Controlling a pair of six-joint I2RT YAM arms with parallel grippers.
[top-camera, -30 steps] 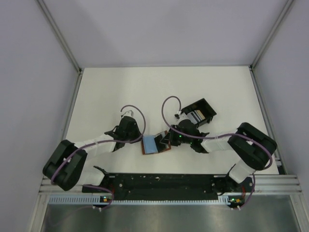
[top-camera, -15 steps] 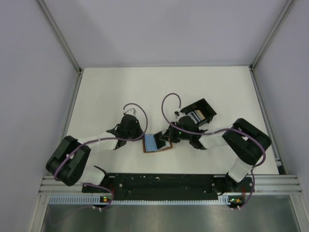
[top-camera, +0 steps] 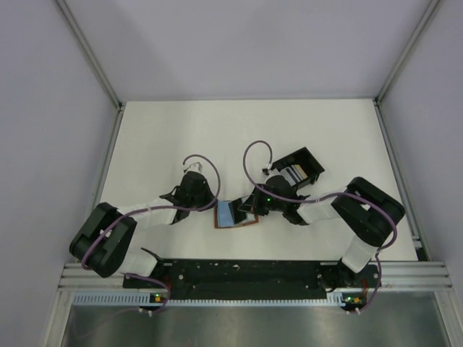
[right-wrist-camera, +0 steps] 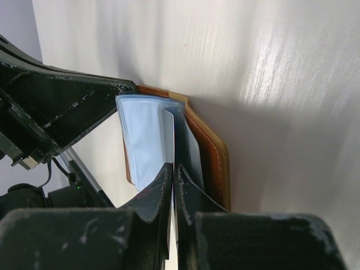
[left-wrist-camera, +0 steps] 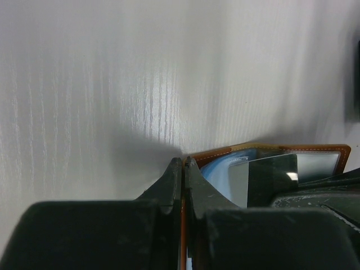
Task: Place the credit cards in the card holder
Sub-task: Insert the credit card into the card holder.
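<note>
Near the middle of the tabletop point(top-camera: 173, 137), just in front of the two arms, the brown card holder point(top-camera: 242, 224) lies opened out, with a hand reaching in from either side. The left hand point(left-wrist-camera: 183, 164) has its fingers together, clamped on the leather edge of the card holder. The right hand point(right-wrist-camera: 172, 169) is closed too, pinching a thin dark grey card point(right-wrist-camera: 169, 132), seen edge-on in its wrist view, against the inner pockets. From above, the blue lining covers only the left part of the open leather. Whether the card's leading edge is inside a pocket mouth I cannot tell. More cards point(top-camera: 292, 174) sit in the black slotted box point(top-camera: 307, 160) just behind the right hand.

The risks, as I judge them:
- The card may ride over the pocket lip rather than under it, so a push would only slide it across the lining or bow it.
- The left grip is on a narrow strip of leather. A hard shove from the right could drag the card holder free or fold the flap onto the card.
- The hands are so close that their fingers could knock together.
- Letting go too early would leave the card loose on top.
</note>
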